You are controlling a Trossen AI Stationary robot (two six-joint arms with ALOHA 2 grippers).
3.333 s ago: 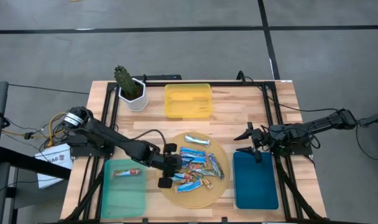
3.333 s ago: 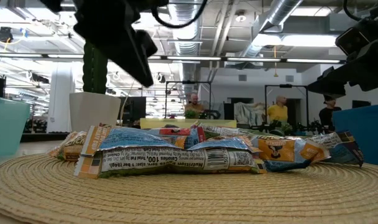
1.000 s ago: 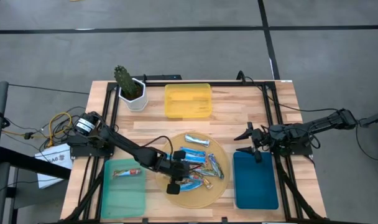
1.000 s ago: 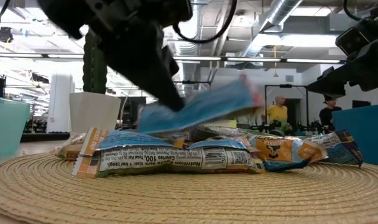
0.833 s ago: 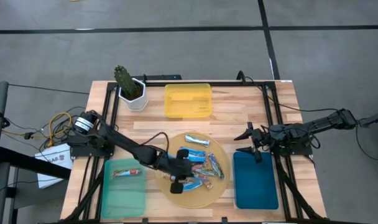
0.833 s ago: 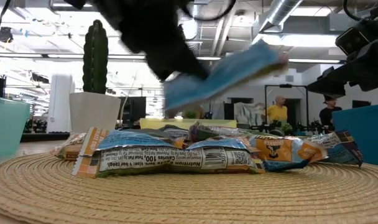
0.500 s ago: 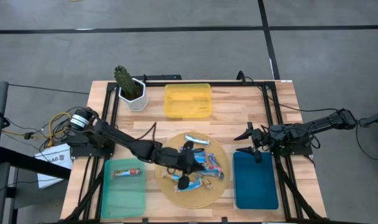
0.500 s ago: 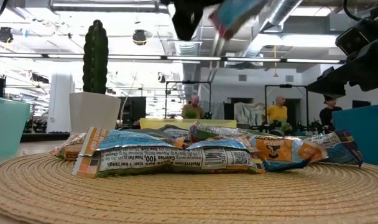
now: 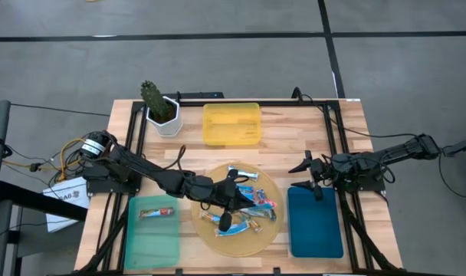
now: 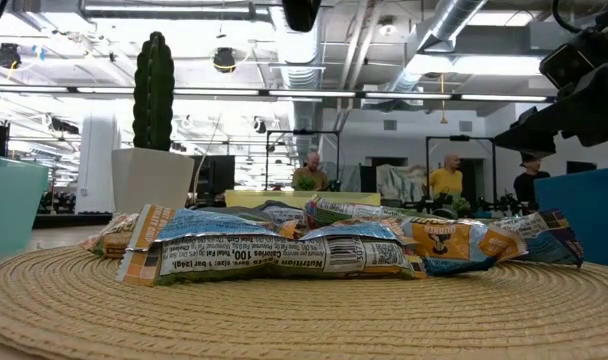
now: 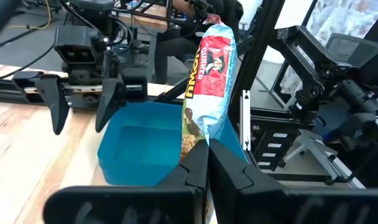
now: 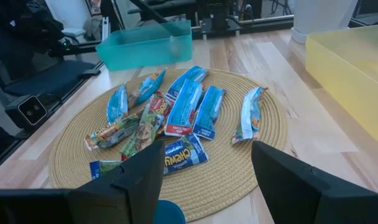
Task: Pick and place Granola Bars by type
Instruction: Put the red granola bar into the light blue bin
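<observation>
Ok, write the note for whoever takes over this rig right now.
Left claw: shut on a blue and red bar, lifted above the woven mat and facing the blue tray.
Right claw: open, empty, waiting at the blue tray's far end.
Done: one bar lies in the green tray. The yellow tray and blue tray look empty.
Left: place the held bar, then sort the pile of bars on the mat by type.
</observation>
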